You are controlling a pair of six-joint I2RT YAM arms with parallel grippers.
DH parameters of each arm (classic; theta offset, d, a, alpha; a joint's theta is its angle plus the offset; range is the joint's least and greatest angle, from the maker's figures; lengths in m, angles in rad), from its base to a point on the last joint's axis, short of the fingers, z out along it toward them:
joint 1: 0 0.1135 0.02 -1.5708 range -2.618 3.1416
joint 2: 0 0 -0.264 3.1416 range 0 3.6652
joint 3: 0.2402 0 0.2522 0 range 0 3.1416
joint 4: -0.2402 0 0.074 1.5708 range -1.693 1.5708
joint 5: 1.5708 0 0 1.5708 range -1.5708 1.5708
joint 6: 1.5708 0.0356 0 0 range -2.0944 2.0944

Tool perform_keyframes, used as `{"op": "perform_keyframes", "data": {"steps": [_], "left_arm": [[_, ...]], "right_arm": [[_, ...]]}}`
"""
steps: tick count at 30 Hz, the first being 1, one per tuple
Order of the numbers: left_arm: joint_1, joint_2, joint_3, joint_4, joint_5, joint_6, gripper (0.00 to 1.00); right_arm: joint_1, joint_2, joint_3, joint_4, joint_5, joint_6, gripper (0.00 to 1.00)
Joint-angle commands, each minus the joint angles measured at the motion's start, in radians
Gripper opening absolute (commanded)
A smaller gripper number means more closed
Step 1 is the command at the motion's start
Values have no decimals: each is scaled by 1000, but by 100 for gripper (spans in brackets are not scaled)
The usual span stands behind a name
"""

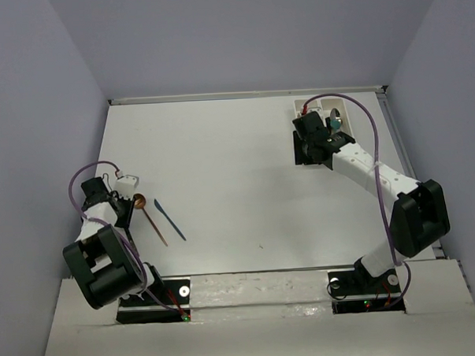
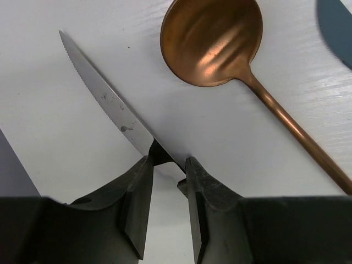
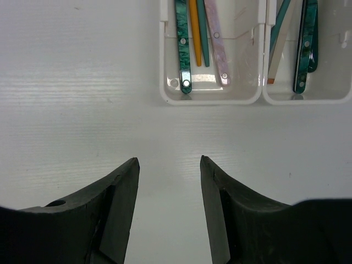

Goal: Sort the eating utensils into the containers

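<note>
Jaws of the left gripper [image 2: 168, 162] stand narrowed astride the knife [image 2: 110, 104] where blade meets black handle, whether pinching it I cannot tell; its blade runs ahead-left over bare table [image 2: 66, 137], the copper spoon [image 2: 212, 38] ahead-right, apart from it. Right gripper [image 3: 169, 159] hangs half open, empty; the trays [image 3: 210, 101] of utensils [image 3: 183, 44] lie just ahead, near rim toward its fingertips, open table on its left.

On the near-left part of the table [image 1: 237, 162] a spoon [image 1: 153, 223] lay just left of a knife [image 1: 169, 219]. A second knife [image 2: 110, 104] lay beside the spoon, apparently on its other side. The containers [image 3: 212, 94] stood far right, with utensils [image 3: 184, 44] inside.
</note>
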Motion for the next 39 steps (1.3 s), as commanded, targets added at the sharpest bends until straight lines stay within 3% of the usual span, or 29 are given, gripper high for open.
{"op": "perform_keyframes", "data": {"steps": [1, 8, 16, 19, 25, 27, 32, 39], "left_arm": [[9, -17, 1, -7, 6, 2, 40], [10, 44, 29, 45, 20, -14, 31], [10, 197, 153, 95, 35, -57, 30], [10, 161, 169, 62, 64, -54, 35], [10, -8, 101, 6, 37, -15, 66], [21, -60, 69, -17, 34, 2, 70], [52, -94, 8, -53, 26, 47, 71], [159, 9, -6, -71, 41, 114, 67]], "right_arm": [[10, -59, 14, 0, 36, -15, 54], [19, -59, 14, -2, 39, -17, 54], [19, -73, 4, -2, 48, -23, 54], [19, -84, 0, -5, 50, -26, 54], [19, -90, -20, -6, 46, -21, 54], [19, -90, -26, -8, 46, -18, 54], [19, -93, -35, -6, 46, -14, 54], [19, -93, -42, -8, 51, -21, 54]]}}
